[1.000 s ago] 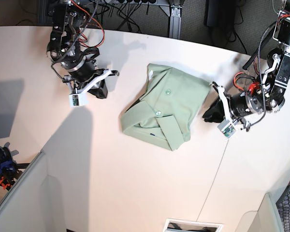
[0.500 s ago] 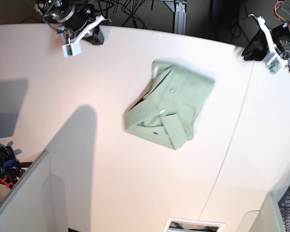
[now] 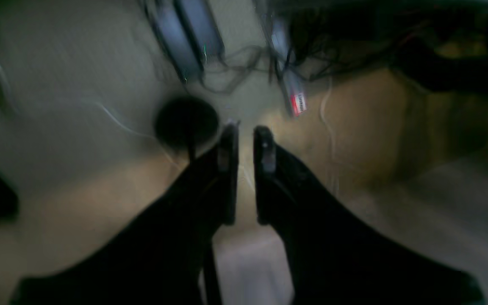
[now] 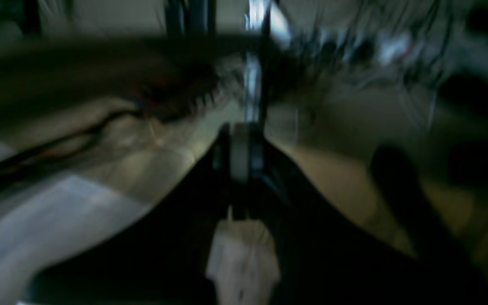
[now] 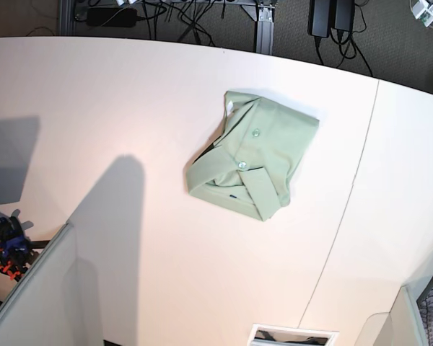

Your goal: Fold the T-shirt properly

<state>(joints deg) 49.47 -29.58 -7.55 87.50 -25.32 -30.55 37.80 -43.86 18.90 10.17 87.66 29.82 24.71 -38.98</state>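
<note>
The shirt [image 5: 254, 155] lies folded into a compact pale sage-green bundle in the middle of the white table [image 5: 130, 108], with two small buttons [image 5: 256, 132] facing up. Neither gripper touches it. In the base view both arms are out of frame, except a small white piece of the left arm at the top right corner [image 5: 424, 9]. The blurred left wrist view shows my left gripper [image 3: 246, 135] raised over the floor, jaws nearly together and empty. The blurred right wrist view shows my right gripper [image 4: 242, 131] shut and empty.
Cables and power bricks [image 5: 332, 18] hang behind the table's far edge. A grey panel [image 5: 29, 295] stands at the lower left, with orange-and-blue clamps [image 5: 3, 249] beside it. A seam [image 5: 346, 194] runs down the table's right side. A white-framed opening [image 5: 292, 335] sits at the front edge.
Both arms have drawn up and back from beside the shirt and left the base view. The shirt stays folded in the same place.
</note>
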